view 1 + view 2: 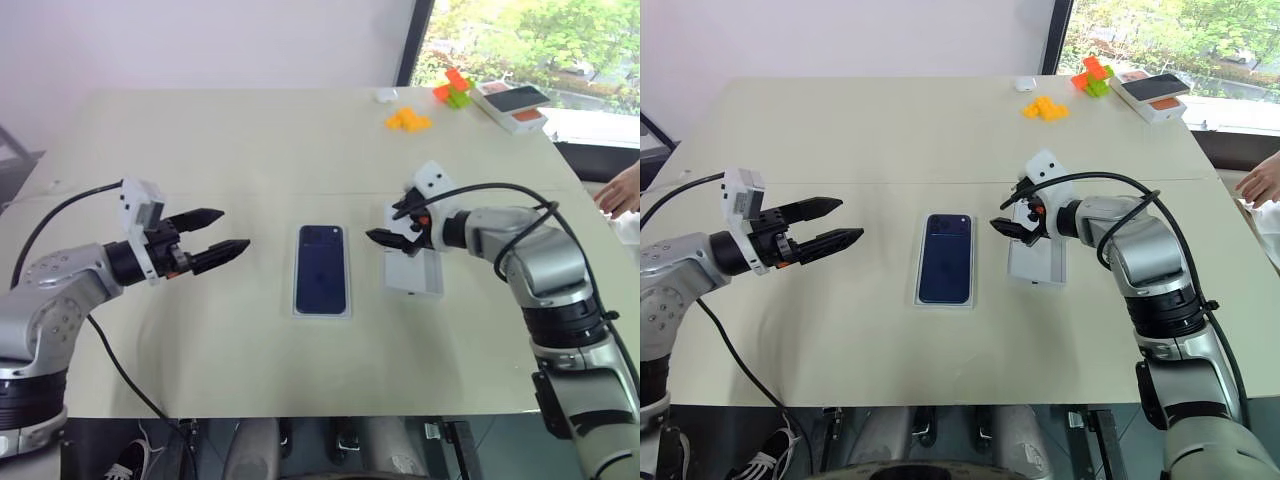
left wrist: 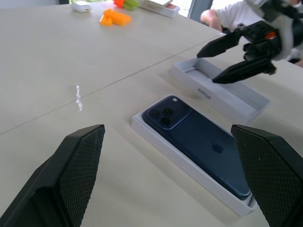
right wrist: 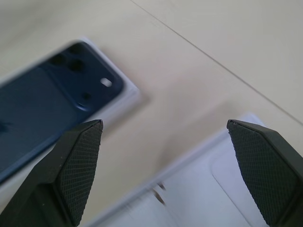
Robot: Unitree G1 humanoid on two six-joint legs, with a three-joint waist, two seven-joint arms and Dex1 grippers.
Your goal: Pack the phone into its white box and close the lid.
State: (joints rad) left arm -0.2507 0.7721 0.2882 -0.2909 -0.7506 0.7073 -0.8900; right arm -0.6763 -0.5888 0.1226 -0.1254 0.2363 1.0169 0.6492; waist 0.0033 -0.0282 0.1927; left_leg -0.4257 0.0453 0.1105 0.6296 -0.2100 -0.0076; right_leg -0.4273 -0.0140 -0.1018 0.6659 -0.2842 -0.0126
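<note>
The dark navy phone (image 1: 321,268) lies back up in the white box (image 2: 156,140) at the table's middle, its camera cluster at the far end. To its right the lid (image 1: 425,275) lies inside up. My right gripper (image 1: 384,225) hangs open just above the lid's far left corner, pointing toward the phone, with nothing between its fingers. My left gripper (image 1: 234,229) is open and empty, held level to the left of the box, a hand's width from it. In the left wrist view the box and phone show between my two fingers (image 2: 78,175).
At the table's far right stand orange blocks (image 1: 408,120), orange and green blocks (image 1: 453,88), a box with an orange and dark print (image 1: 513,105) and a small white object (image 1: 386,95). A person's hand (image 1: 622,190) rests at the right edge.
</note>
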